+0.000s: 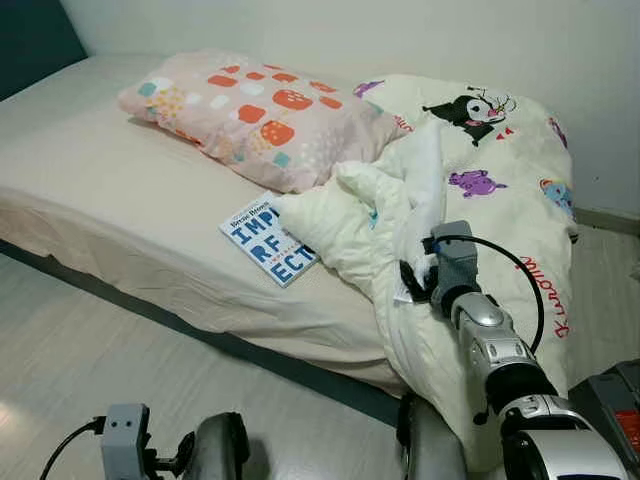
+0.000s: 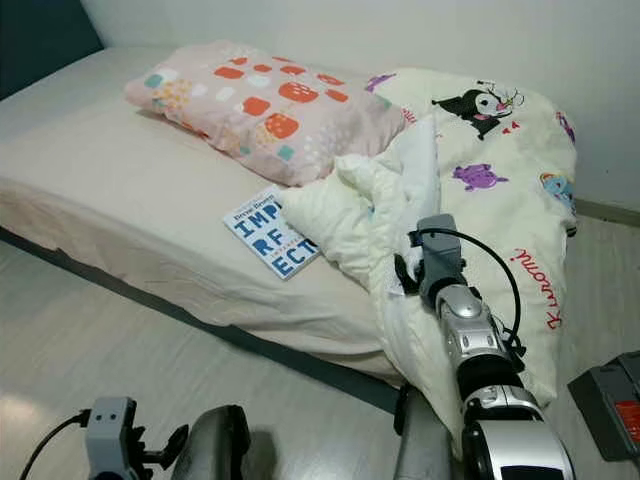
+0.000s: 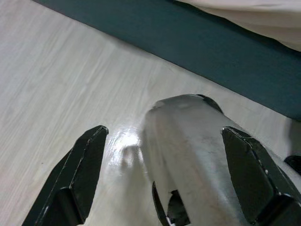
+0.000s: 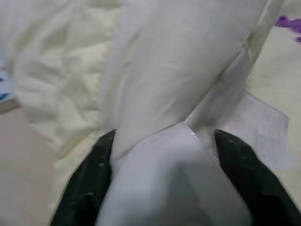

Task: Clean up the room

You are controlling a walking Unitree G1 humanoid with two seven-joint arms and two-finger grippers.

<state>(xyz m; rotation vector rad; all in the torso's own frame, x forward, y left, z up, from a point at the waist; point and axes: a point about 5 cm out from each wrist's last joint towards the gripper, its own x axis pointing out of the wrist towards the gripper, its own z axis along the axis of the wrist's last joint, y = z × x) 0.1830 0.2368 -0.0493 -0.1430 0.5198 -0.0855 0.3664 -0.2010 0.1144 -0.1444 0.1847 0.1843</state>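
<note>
Gripping a bunched fold of the cream comforter (image 1: 470,160), heaped on the bed (image 1: 120,190) at three o'clock of the book (image 1: 268,240), the right gripper (image 4: 160,141) looks mid bed-making, needing a spreading pull next, while the left gripper (image 3: 164,174) hangs agape, empty.

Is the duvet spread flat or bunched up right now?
Bunched up: the duvet lies in a crumpled heap, folds partly covering the book, with the right gripper around a fold.

On the bed (image 1: 120,200), the book (image 1: 268,241) lies between pillow (image 1: 255,115) and bunched quilt (image 1: 470,160).
</note>
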